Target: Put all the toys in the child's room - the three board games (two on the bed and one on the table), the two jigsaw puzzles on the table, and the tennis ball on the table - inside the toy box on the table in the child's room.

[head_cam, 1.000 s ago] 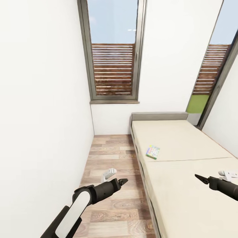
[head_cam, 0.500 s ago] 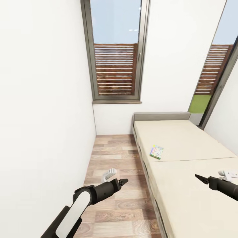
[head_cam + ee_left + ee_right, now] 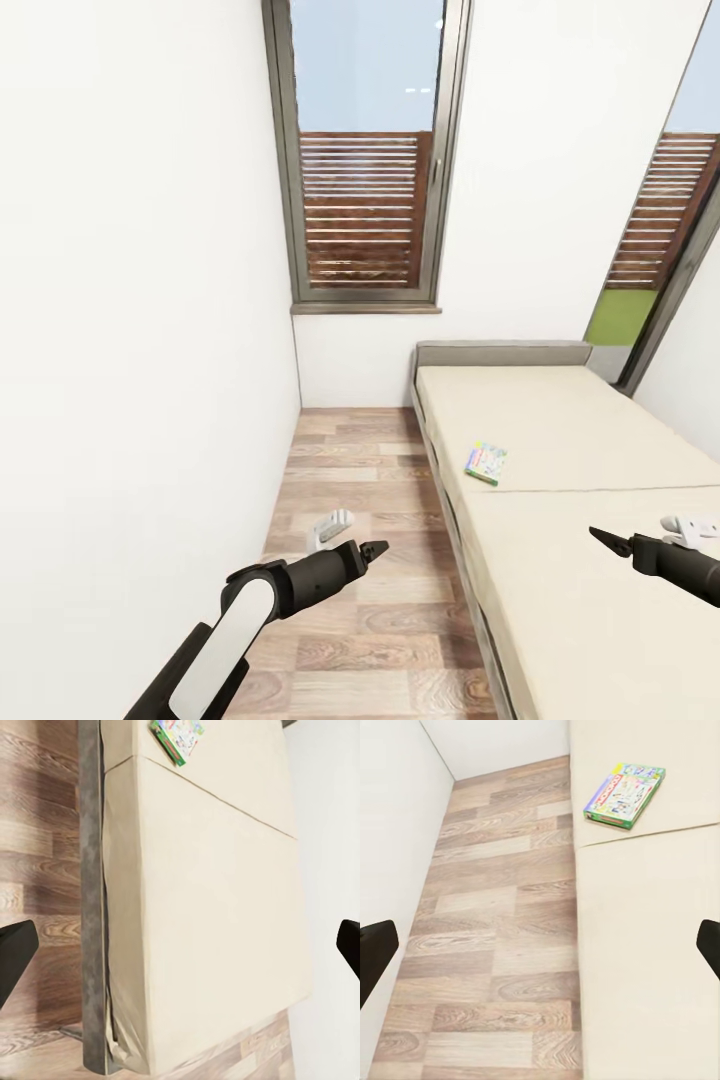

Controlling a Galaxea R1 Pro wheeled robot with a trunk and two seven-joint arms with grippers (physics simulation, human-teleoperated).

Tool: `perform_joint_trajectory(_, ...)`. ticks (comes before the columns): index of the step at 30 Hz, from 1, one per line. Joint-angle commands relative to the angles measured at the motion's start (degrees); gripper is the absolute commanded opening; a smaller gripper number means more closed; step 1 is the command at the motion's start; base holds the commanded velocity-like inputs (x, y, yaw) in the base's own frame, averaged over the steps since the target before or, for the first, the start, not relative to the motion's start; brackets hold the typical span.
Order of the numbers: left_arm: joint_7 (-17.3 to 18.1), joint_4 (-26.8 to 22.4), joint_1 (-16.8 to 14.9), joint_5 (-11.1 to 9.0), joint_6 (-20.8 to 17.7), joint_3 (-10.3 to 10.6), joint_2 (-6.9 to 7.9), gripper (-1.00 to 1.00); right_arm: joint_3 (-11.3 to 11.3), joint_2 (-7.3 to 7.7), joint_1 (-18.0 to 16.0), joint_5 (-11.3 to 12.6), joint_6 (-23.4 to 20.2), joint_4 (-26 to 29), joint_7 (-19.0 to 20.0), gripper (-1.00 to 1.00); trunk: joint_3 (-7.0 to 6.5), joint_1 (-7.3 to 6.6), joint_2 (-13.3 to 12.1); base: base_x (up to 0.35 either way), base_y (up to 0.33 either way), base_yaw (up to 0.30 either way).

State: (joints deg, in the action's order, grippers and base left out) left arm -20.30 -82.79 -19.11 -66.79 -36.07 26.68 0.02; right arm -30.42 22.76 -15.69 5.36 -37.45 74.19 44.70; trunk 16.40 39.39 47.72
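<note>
Board game [image 3: 487, 463], flat on bed [image 3: 560, 420]: judged light, stiff, best pinched at an edge; left gripper [image 3: 372, 549] and right gripper [image 3: 607, 541] seen spread, empty.

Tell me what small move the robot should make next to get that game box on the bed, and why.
Probably roll the base forward along the bed. The board game lies flat on the mattress near its floor-side edge, well ahead of both the left gripper and the right gripper. Both look empty with fingers spread, so closing the distance seems to come before any reach.
</note>
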Motion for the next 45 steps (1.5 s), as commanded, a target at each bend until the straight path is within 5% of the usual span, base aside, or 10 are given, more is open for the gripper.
perform_joint_trajectory(1,-0.6,-0.1,-0.1,-0.6,-0.1,0.0,0.0,1.0,-0.1,0.01,0.0,0.5,-0.5,0.0,0.0,1.0,0.08,0.01,0.1,0.0,0.005,0.086)
perform_joint_trajectory(26,-0.5,0.0,-0.1,-0.6,-0.1,0.1,-0.1,1.0,-0.1,0.01,0.0,0.5,-0.5,0.1,0.0,1.0,0.08,0.01,0.1,0.023,0.001,0.021)
perform_joint_trajectory(45,-0.6,0.0,-0.1,-0.5,-0.1,0.1,-0.11,1.0,-0.1,0.01,0.0,0.5,-0.5,0.1,0.0,1.0,0.08,0.01,0.1,0.268,0.0,0.001)
